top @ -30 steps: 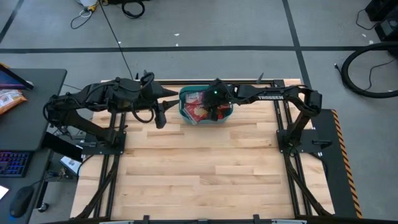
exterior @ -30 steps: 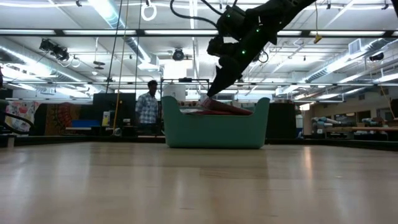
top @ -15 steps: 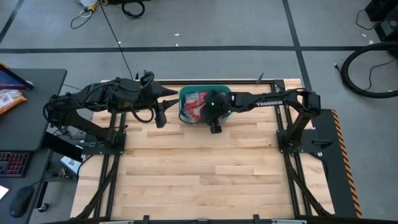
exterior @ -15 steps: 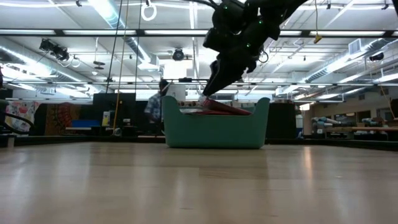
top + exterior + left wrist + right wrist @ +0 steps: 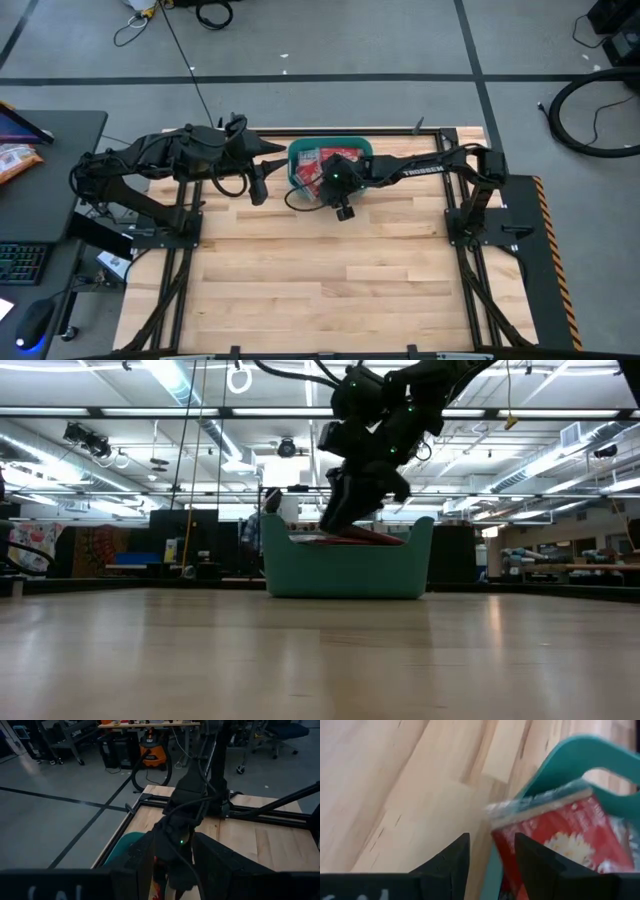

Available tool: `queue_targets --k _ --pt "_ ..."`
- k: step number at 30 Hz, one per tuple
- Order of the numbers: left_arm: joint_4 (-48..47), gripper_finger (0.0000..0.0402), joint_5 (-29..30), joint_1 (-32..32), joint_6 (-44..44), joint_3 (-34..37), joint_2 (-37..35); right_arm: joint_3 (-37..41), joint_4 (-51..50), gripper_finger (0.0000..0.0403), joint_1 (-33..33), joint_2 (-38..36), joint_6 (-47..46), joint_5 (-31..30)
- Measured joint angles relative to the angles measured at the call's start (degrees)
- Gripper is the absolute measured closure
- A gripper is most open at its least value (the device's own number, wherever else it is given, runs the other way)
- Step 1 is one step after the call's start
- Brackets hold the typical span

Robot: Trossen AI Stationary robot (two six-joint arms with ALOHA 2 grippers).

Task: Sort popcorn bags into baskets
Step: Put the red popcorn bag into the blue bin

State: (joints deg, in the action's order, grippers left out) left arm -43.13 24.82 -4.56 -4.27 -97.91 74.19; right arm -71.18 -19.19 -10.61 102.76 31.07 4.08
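Orange shop vacuum (image 5: 153, 751), keyboard (image 5: 20, 264)

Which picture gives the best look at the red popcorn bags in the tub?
The right wrist view: one popcorn bag fills its lower right, lying over the teal tub rim. The high view shows small red patches; the low view a red sliver; the left wrist view almost nothing.

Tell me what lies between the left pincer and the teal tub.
Only bare wooden table: in the high view, nothing lies between the left pincer and the teal tub.
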Motion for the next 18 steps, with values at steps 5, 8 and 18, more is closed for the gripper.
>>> queue_targets --k 5,8,18 --pt "0.1 0.0262 0.0 0.0 0.0 0.0 0.0 0.0 1.4 0.0243 -1.7 0.2 -0.4 0.4" --pt "0.2 0.0262 0.0 0.0 0.0 0.0 0.0 0.0 1.5 0.0243 -3.5 0.2 -0.9 -0.1" --pt "0.4 0.0262 0.0 0.0 -0.5 0.0 0.0 0.0 1.8 0.0246 -9.6 0.2 3.0 -0.3"
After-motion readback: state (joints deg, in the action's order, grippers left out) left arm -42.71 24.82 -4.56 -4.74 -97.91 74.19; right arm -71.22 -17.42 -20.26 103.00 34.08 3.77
